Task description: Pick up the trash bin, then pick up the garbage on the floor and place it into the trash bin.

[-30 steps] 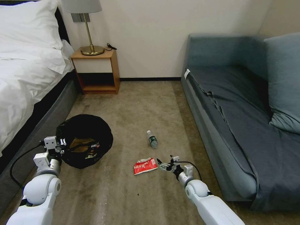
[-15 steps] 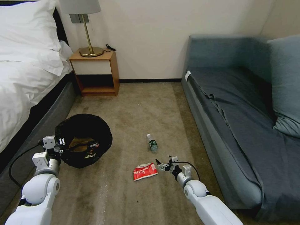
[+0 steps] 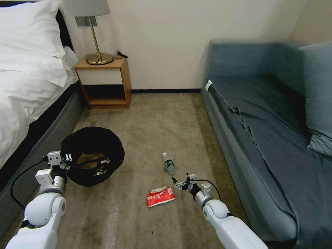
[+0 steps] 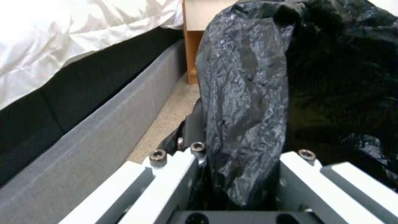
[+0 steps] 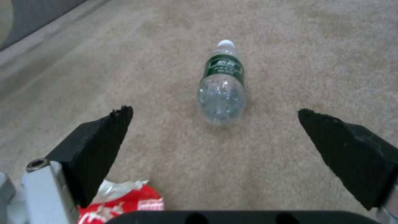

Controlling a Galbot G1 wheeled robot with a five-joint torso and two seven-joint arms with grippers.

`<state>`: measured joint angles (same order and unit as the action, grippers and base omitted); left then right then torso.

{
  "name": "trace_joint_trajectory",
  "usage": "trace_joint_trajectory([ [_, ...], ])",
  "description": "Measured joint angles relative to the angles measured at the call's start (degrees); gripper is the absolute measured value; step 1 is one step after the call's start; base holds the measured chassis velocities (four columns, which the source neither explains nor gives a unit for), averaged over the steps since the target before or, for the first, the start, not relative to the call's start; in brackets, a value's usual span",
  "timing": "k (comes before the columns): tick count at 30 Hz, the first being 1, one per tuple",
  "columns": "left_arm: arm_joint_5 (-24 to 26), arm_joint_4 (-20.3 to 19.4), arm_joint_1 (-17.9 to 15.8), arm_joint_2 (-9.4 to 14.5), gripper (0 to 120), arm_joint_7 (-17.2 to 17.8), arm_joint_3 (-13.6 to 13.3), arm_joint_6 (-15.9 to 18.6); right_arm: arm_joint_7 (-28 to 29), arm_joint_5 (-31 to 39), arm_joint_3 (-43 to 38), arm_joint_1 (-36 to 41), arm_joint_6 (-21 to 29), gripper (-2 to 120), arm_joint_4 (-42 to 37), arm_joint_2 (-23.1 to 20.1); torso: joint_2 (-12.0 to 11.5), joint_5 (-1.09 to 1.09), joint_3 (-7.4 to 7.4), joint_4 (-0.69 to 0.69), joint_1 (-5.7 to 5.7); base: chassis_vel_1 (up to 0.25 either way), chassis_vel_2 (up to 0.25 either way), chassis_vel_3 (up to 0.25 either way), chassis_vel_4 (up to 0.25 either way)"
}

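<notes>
Black-lined trash bin [image 3: 92,155] = biggest task item, held off to robot's left near the bed [image 3: 20,90], prob. so it's within reach for drops. Left gripper [image 3: 68,160] is clamped on its rim; left wrist view shows a fold of the bag [image 4: 244,102] pinched between the fingers. Bin count: 1. Inside it, tan and dark-printed stuff is visible, looks like 2 pcs of garbage [image 3: 94,162] already dropped in, can't separate them cleanly.

Red-and-white wrapper [image 3: 160,196] lies flat on carpet [image 3: 145,124], just beside the right gripper [image 3: 180,184] on its left side; a corner of it shows in the right wrist view [image 5: 120,202]. Count: 1.

Clear bottle [image 3: 168,163] w/ green label lies on its side, cap pointing away from robot, a bit ahead of the right gripper. In the right wrist view the bottle [image 5: 222,87] sits centred between the two black pads [image 5: 99,146], which are spread wide, nothing held. That alignment suggests bottle is the current target, not the wrapper. Count: 1.

So on floor: 2 pcs left; grippers: 2, one busy holding, one free.
</notes>
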<state>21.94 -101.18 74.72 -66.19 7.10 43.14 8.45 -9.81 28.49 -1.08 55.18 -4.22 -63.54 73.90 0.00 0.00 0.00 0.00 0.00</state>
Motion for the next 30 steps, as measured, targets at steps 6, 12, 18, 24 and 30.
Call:
trace_joint_trajectory([
  [6, 0.05, 0.24, -0.03, -0.01, 4, -0.01, -0.03, -0.02, 0.00, -0.08, 0.16, -0.13, 0.00, 100, 0.31, 0.06, 0.00, 0.00, 0.00, 0.00, 0.00, -0.063, 0.048, 0.057, -0.062],
  [12, 0.28, 0.34, 0.02, 0.08, 4, -0.02, 0.15, -0.04, -0.02, -0.17, 0.44, -0.33, -0.10, 100, 0.82, 0.20, 0.00, 0.00, 0.00, 0.00, 0.00, -0.053, 0.052, 0.051, -0.047],
  [18, 0.36, 0.34, 0.02, 0.10, 4, -0.07, 0.22, -0.04, -0.03, -0.18, 0.73, -0.44, -0.12, 100, 1.06, 0.19, 0.00, 0.00, 0.00, 0.00, 0.00, -0.062, 0.056, 0.064, -0.059],
  [24, 0.36, -0.01, 0.22, 0.18, 4, -0.17, 0.21, -0.01, -0.02, -0.18, 1.21, -0.67, -0.05, 100, 1.34, -0.01, 0.00, 0.00, 0.00, 0.00, 0.00, -0.052, 0.062, 0.054, -0.074],
  [30, 0.70, -0.34, 0.03, 0.89, 4, 0.00, 0.23, 0.33, -1.12, -1.55, 2.25, -0.70, 0.34, 100, 0.51, -1.23, 0.00, 0.01, 0.00, 0.01, 0.00, 0.000, 0.000, 0.000, 0.000],
])
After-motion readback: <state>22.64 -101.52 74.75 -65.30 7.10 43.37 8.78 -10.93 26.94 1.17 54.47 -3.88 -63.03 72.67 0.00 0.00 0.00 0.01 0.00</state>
